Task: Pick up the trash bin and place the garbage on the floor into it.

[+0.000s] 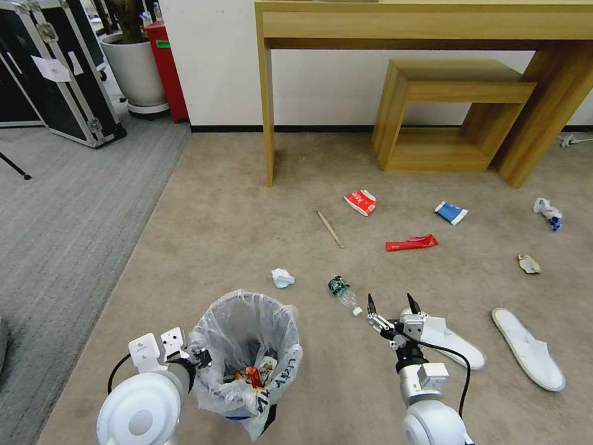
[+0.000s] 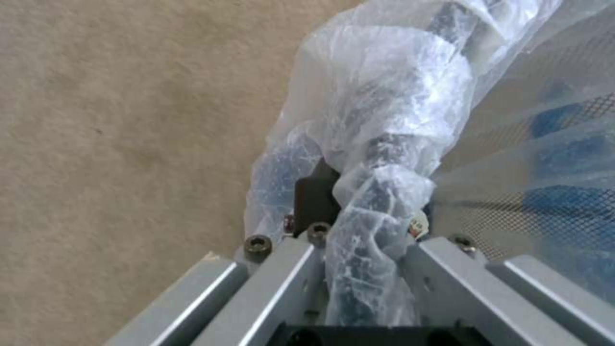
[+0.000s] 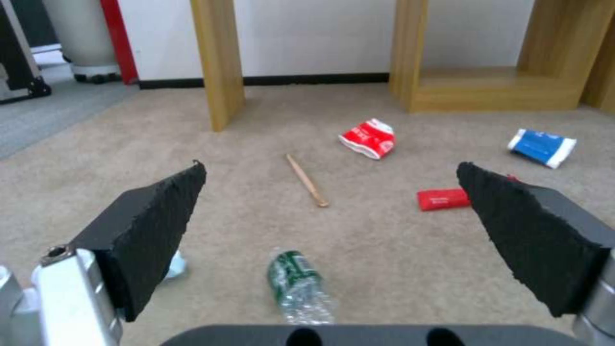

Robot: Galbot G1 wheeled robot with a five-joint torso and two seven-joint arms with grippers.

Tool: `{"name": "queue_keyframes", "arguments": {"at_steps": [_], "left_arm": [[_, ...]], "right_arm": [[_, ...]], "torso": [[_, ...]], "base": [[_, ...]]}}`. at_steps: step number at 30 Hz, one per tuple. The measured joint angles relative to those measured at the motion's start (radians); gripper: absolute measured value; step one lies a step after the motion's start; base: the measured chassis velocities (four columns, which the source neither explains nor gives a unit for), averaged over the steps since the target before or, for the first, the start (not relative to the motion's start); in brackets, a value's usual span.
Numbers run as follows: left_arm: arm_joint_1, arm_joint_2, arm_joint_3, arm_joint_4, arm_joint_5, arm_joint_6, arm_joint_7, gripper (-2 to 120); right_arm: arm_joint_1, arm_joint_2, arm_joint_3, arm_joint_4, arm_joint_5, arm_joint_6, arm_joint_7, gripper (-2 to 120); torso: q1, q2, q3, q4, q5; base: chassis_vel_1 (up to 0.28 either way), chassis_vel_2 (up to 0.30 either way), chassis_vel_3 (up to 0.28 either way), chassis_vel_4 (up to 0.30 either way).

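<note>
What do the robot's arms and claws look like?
Both arms are white and silver with round, shiny joints and black cables looping along them. The right gripper has two pointed black fingers with rough, grainy pads on silver mounts. The left gripper has grey metal bars and dark screws.

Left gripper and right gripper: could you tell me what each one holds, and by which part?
The left gripper clamps the trash bin by its bag-covered rim. The right gripper is open and empty.

Bare carpet (image 1: 247, 222) all around the crushed bottle (image 1: 341, 290), slipper (image 1: 451, 340) close on the right.
</note>
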Motion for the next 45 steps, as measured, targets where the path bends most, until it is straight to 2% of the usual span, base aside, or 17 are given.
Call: {"name": "queue_keyframes", "arguments": {"at_steps": [7,23,45], "left_arm": [[-0.004,-0.002,0.004,0.007,0.005,0.0,0.001,0],[0.012,-0.007,0.012,-0.003,0.021,0.0,0.007,0],[0.047,-0.009,-0.01,-0.044,0.032,0.001,0.008,0]], "right_arm": [[-0.001,-0.006,-0.003,0.005,0.025,0.024,0.001,100],[-0.011,0.0,-0.019,0.011,0.01,0.054,-0.008,100],[-0.033,-0.018,-0.002,0.035,0.002,0.07,-0.015,100]], "torso": [[0.0,0.0,0.0,0.0001,-0.0006],[0.0,0.0,0.0,0.0,-0.0003],[0.0,0.0,0.0,-0.0001,0.0001]], "base": [[0.141,0.143,-0.13,-0.14],[-0.003,-0.001,-0.003,-0.005],[-0.132,0.134,0.138,-0.14]]}}
